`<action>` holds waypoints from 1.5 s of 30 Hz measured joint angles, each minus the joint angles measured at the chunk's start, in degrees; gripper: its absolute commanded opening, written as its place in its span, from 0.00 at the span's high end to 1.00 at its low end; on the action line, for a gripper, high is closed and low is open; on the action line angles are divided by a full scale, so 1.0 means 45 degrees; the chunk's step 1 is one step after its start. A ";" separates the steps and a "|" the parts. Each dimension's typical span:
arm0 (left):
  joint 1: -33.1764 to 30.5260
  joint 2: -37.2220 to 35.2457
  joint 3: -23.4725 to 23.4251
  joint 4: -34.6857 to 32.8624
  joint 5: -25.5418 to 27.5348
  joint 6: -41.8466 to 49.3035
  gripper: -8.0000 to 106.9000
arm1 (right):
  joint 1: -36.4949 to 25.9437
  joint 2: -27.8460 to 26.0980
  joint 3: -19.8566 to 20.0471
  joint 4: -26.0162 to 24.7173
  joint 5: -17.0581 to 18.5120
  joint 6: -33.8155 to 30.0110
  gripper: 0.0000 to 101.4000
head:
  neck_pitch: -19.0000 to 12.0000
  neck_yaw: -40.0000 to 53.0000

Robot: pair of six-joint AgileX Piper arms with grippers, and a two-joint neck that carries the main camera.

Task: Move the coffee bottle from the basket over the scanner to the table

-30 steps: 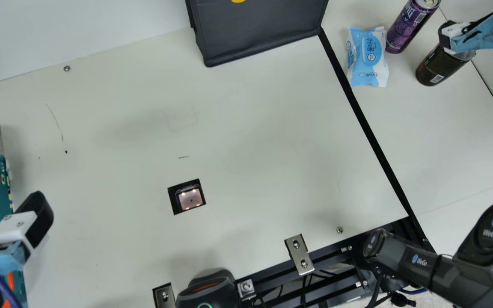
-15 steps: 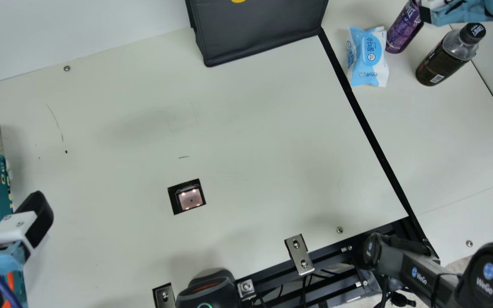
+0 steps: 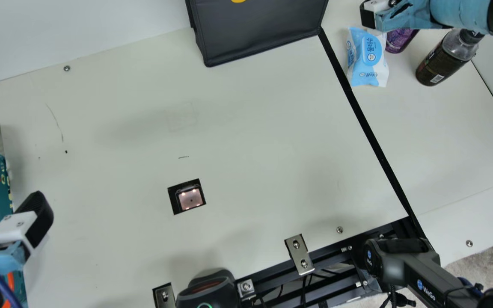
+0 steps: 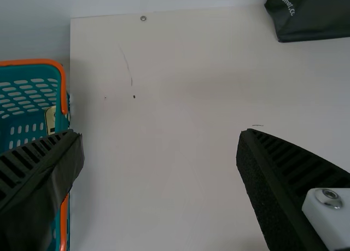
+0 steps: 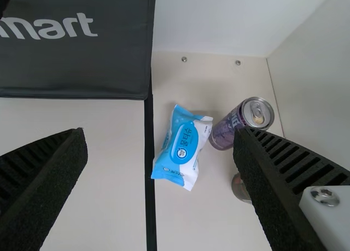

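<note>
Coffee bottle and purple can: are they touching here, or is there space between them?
Apart. The main view shows a strip of table between the lower parts of the coffee bottle and the purple can.

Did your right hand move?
Yes. In the main view, my right hand went left, away from the unmoved coffee bottle, toward the wipes.
</note>
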 measured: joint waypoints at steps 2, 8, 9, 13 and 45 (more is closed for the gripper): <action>0.0231 -0.0181 -0.0143 -0.0109 0.0151 0.0224 0.15 | 0.0212 -0.0211 0.0211 -0.0180 0.0071 0.0188 0.06 | 0.0000 0.0137; 0.1628 -0.0765 -0.0500 -0.0414 0.0628 0.0885 0.15 | 0.1100 -0.1664 0.0961 -0.0246 0.0593 0.1087 0.06 | -0.0020 0.1738; 0.1866 -0.0858 -0.0568 -0.0414 0.0692 0.0986 0.15 | 0.1208 -0.1831 0.1065 -0.0322 0.0683 0.1188 0.06 | 0.0000 0.2031; 0.2754 -0.1239 -0.0810 -0.0595 0.0979 0.1460 0.15 | 0.1768 -0.2737 0.1544 -0.0360 0.0954 0.1779 0.06 | 0.0000 0.3262; 0.3621 -0.1505 -0.0986 -0.0754 0.1210 0.1833 0.15 | 0.4212 -0.6847 0.3655 -0.0964 0.2341 0.4208 0.06 | 0.0000 0.4375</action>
